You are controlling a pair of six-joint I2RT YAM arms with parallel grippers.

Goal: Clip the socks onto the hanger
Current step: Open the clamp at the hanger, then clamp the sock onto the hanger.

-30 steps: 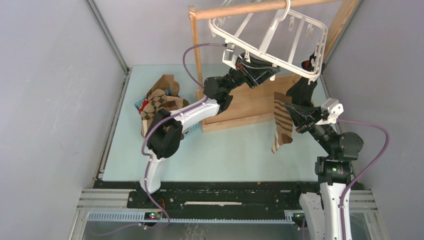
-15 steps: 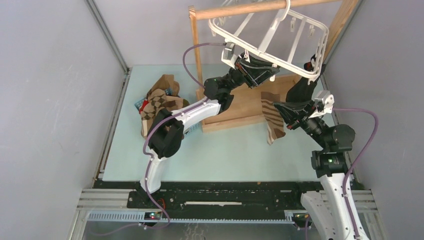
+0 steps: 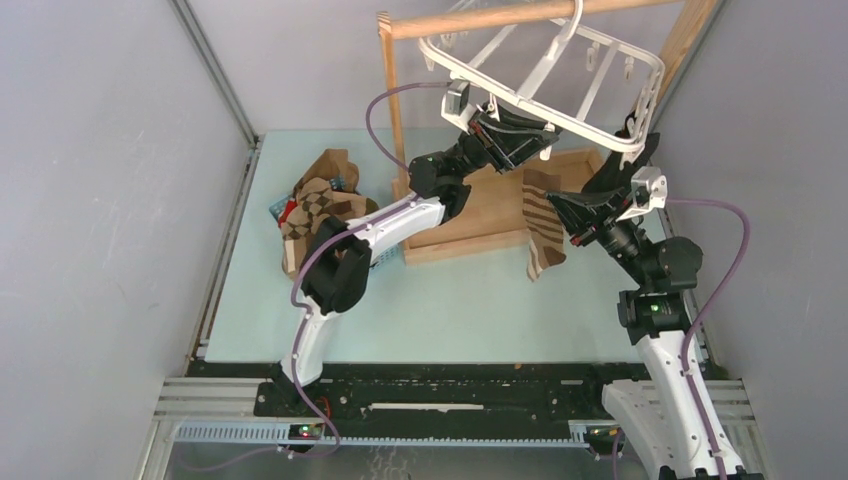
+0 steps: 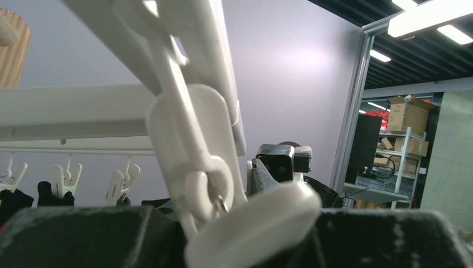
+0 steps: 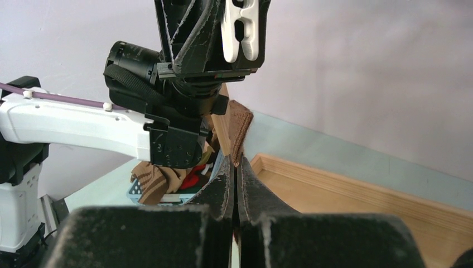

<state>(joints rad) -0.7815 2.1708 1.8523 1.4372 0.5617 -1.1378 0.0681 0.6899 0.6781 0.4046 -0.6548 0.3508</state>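
Hanger: the white plastic drying frame with bars and small dangling clips [image 4: 83, 114] hangs by its hook from the round wooden rail [image 3: 480, 18]. It is tipped, so one side sits lower.

Left gripper: the left gripper [image 3: 525, 140] is up under the near side of the frame. It squeezes one small white plastic clip [image 5: 241, 28] between its fingers (I think this is to open the clip's mouth, but I cannot see the mouth well).

Right gripper: the right gripper [image 5: 235, 173] has its fingers pressed tight together on the top end of a brown and tan striped fabric sock [image 3: 540, 225].

Where that sock is: up in the air, dangling from the right gripper. Its top edge is near the squeezed clip and a little below it, not touching it.

Done so far: a black sock [image 3: 608, 178] hangs from the right corner of the frame, so I think at least one sock is already clipped on.

Left to do: the striped sock is not in a clip yet. A heap of brown argyle and tan socks [image 3: 320, 200] sits in a small blue mesh basket [image 5: 135, 194] on the pale green table [image 3: 450, 300], well apart from the hanger.

How far along: I would say less than halfway, since most of the socks wait in the heap.

Next step, I think: lift the sock's top into the clip, let the clip snap shut, then open the right fingers.
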